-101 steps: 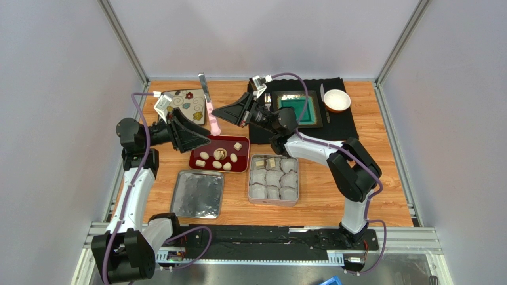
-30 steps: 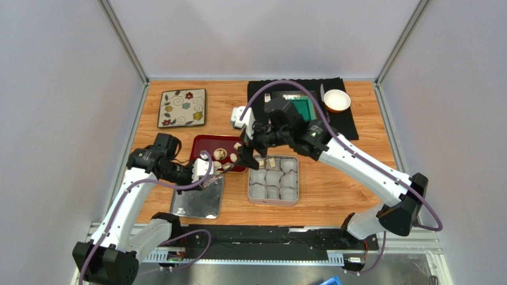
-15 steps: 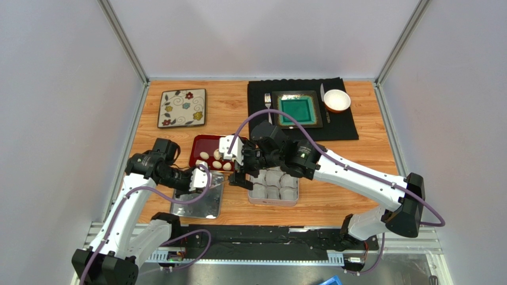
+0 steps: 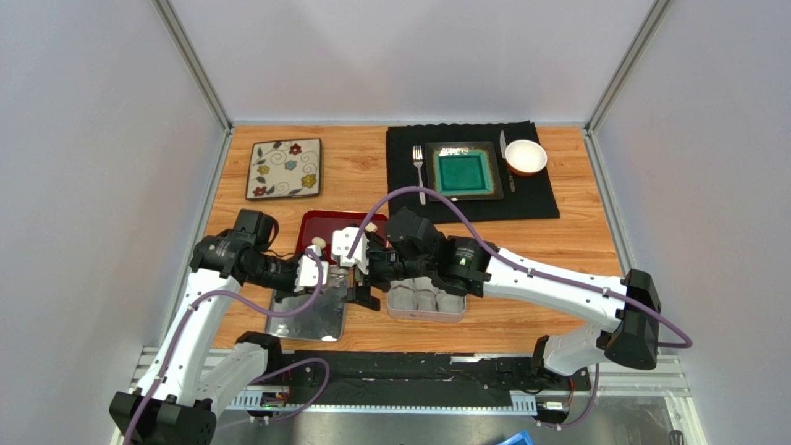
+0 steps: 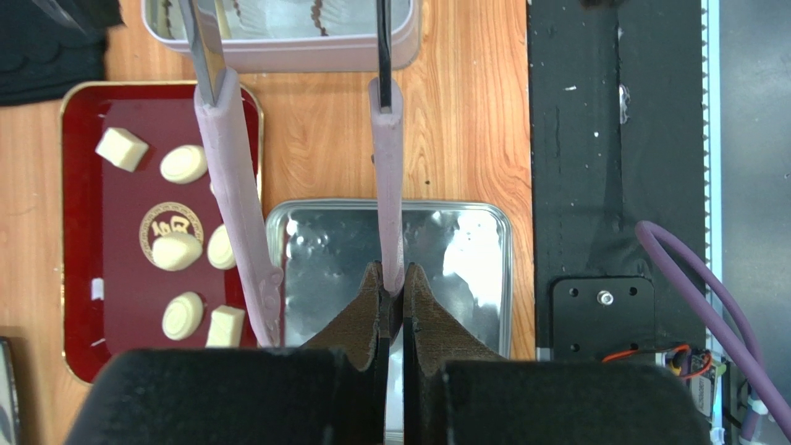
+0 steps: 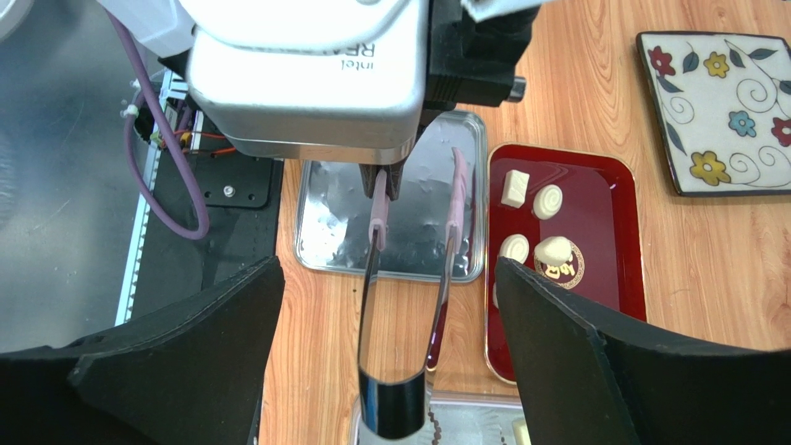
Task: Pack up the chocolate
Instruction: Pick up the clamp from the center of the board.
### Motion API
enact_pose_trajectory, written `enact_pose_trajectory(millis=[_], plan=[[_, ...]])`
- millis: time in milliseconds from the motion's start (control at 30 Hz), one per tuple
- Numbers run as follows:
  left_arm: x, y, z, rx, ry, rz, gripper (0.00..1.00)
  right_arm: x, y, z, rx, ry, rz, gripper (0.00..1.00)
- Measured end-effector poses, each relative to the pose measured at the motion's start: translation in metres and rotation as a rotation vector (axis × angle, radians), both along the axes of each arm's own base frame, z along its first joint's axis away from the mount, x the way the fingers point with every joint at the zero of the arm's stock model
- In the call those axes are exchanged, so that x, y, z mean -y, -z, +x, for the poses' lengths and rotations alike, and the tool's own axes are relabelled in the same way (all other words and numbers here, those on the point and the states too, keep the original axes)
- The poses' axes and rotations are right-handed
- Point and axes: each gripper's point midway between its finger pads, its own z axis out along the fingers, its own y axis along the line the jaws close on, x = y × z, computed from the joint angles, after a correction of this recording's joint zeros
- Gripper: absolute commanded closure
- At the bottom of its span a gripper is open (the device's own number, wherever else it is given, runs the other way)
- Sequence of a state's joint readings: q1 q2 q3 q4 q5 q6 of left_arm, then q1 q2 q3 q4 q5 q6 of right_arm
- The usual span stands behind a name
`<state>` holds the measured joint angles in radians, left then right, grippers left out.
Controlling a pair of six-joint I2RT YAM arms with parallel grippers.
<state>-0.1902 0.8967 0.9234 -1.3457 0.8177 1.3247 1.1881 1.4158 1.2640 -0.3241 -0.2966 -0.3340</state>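
Observation:
Several cream chocolate lumps lie on the red tray, also seen as chocolate in the right wrist view and chocolate from above. My left gripper is shut on one pink-tipped arm of the tongs, over the silver lid. The tongs reach toward the tin. My right gripper stands open, its fingers wide on either side of the tongs' bent end without touching it. The right arm hides most of the tin.
A floral plate lies at the back left. A black mat at the back right carries a green plate, a fork and a white bowl. The silver lid lies near the front edge.
My right gripper has swung nearer, down to the tongs' bent end. The left gripper has closed on the tongs and moved lower.

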Motion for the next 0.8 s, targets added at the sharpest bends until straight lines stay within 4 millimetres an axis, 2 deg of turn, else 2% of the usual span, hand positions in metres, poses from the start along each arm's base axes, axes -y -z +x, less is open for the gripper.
enact_pose_trajectory(millis=[333,567,800], plan=[[0.006,-0.007,-0.001,-0.015,-0.007,-0.04,1.0,-0.012,-0.014,0.003,-0.01,0.024,0.086,0.16],[0.005,-0.008,-0.002,-0.024,-0.016,-0.038,1.0,-0.02,-0.005,0.001,-0.028,0.021,0.085,0.19],[0.005,-0.008,-0.003,-0.03,-0.017,-0.037,1.0,-0.021,-0.005,0.003,-0.028,0.032,0.09,0.24]])
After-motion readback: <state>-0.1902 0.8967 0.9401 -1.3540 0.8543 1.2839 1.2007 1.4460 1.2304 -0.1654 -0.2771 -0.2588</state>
